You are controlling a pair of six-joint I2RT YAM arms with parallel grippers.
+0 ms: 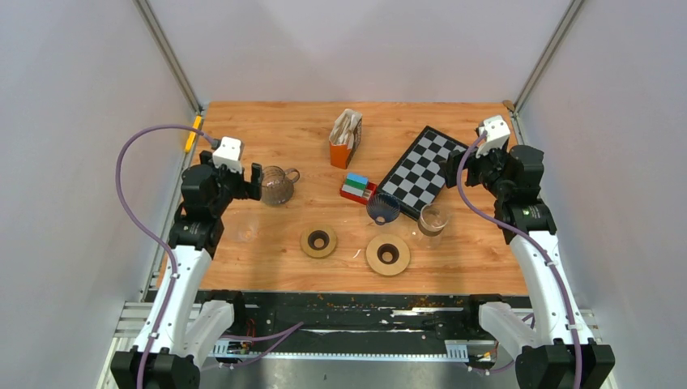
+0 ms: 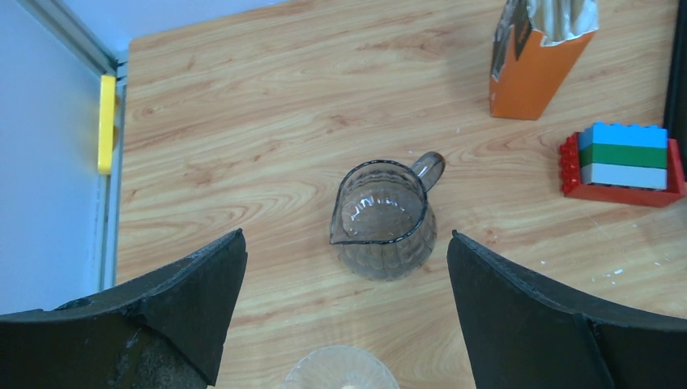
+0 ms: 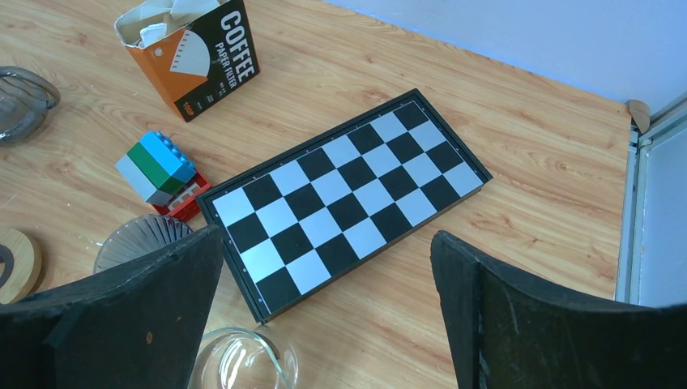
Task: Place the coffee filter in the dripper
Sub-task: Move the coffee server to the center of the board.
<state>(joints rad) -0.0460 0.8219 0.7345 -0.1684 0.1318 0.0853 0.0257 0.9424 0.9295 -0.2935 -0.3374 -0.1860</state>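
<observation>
Right wrist view shows us the coffee filters [image 3: 162, 18] in their box [image 3: 206, 69] at ten o'clock and the dripper [image 3: 142, 239] at eight; we judge the paper thin, floppy and crease-prone, best pinched at one exposed rim, with left gripper [image 2: 347, 235] and right gripper [image 3: 324, 243] both released.

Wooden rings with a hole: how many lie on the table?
2. The left wooden ring lies near the table's front centre; the right wooden ring, slightly larger, lies beside it, not touching. None seems hidden.
</observation>
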